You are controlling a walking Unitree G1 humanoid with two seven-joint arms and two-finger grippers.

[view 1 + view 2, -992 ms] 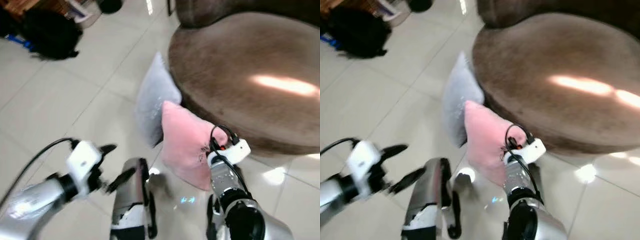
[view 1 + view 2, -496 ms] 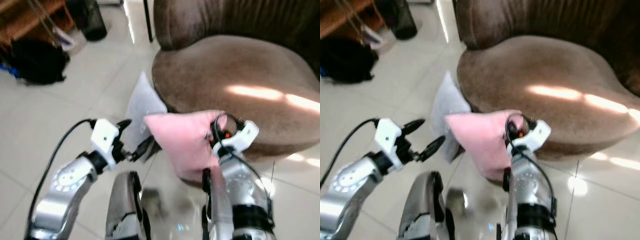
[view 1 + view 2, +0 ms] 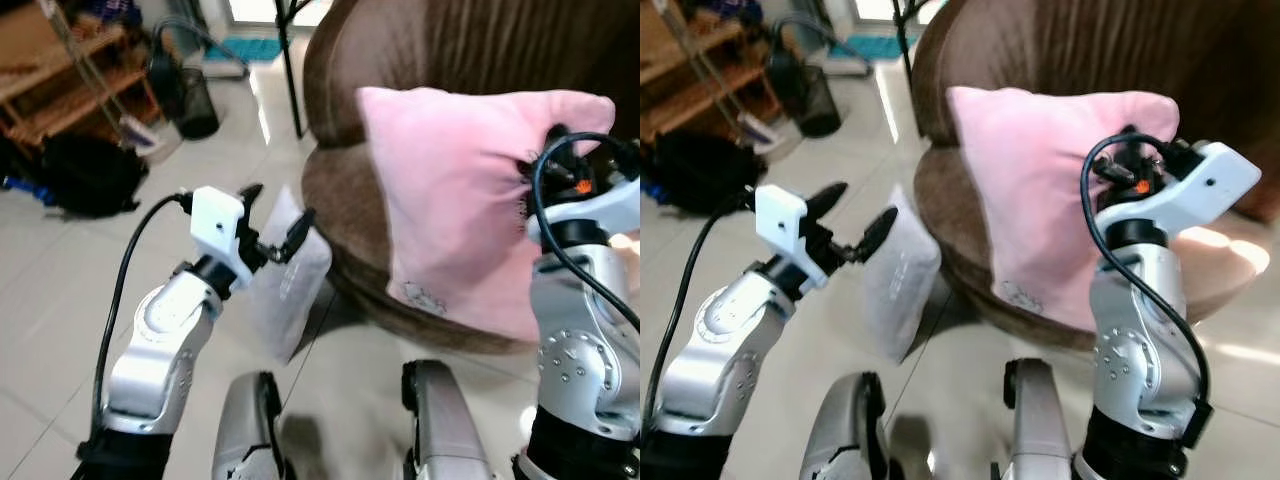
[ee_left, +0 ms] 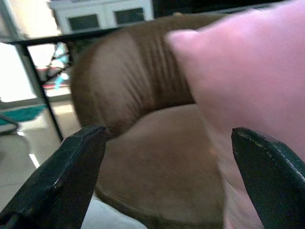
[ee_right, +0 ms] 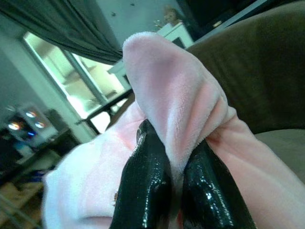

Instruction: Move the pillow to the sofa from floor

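The right pincer (image 5: 174, 191) is clamped tight on a fold of the pink pillow (image 3: 460, 200), its two black fingers (image 5: 143, 186) pinching the plush fabric near one upper corner. The pillow hangs clear of the floor (image 3: 60, 290), held up in front of the brown sofa (image 3: 450, 40), covering part of its seat and backrest. The left pincer (image 3: 277, 220) is raised beside it with its fingers spread wide and nothing between them; it hovers just in front of a grey pillow (image 3: 290, 285) that leans on the tiled floor against the sofa's base. Well off to the robot's left stand a wooden shelf (image 3: 60, 90), a black bag (image 3: 90, 175) and a dark bin (image 3: 195, 100).
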